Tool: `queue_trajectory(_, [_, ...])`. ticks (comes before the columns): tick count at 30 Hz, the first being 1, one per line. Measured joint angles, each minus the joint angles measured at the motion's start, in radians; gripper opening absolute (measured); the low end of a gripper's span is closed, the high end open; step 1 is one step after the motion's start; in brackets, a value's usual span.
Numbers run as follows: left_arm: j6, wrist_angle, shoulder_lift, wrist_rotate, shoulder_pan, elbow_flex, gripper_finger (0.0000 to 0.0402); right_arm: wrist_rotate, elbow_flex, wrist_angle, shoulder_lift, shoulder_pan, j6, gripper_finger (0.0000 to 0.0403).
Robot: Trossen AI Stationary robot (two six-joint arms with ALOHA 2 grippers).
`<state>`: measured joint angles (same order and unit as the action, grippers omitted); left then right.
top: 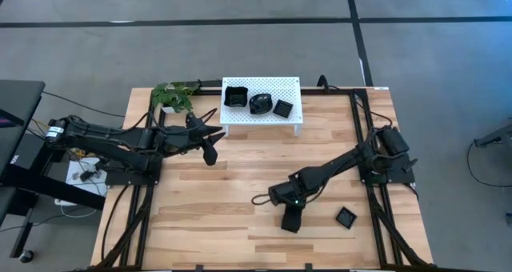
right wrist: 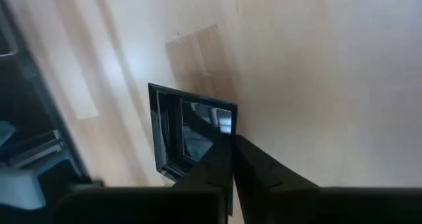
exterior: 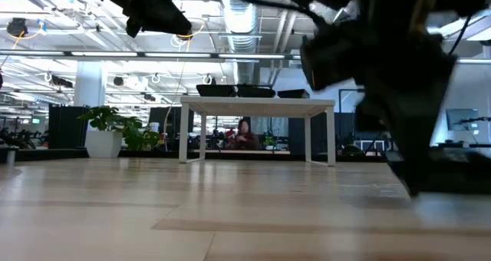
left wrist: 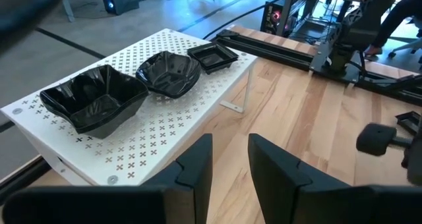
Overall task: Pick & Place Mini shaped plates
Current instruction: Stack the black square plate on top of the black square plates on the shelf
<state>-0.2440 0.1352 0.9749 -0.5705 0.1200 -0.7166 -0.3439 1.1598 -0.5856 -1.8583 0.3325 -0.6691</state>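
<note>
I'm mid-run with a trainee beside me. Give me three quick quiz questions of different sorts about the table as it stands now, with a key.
1. Count: how many black plates sit on the white perforated rack?
2. True or false: the small square plate on the wooden table lies near the left arm.
3. Multiple choice: the right tool has its fingers A) wide open, B) shut, C) out of view.

Key
1. Three: a large square plate, a wavy-rimmed plate and a small square plate.
2. False: it lies on the right arm's side, close to that tool.
3. B. The left tool is open, facing the rack.
</note>
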Motion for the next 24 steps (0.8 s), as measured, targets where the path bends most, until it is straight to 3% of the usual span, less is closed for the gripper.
queue_trajectory(5, [0.0,0.003,0.0,0.0,0.0,0.0,0.0099,0.054,0.081,-0.182,0.104,-0.076,0.092,0.0007])
queue_trajectory(10, [0.0,0.002,0.0,0.0,0.0,0.001,0.0099,0.265,0.186,-0.381,0.257,-0.187,0.281,0.0005])
queue_trajectory(13, [0.0,0.0,0.0,-0.001,0.0,0.001,0.0099,0.365,0.205,-0.377,0.35,-0.299,0.4,0.0002])
queue_trajectory(19, [0.002,-0.003,0.0,-0.001,0.0,0.001,0.0099,0.358,0.205,-0.349,0.449,-0.608,0.46,0.0004])
queue_trajectory(24, [0.003,-0.004,0.0,-0.001,0.0,0.001,0.0099,0.211,0.205,-0.266,0.426,-0.85,0.488,0.0004])
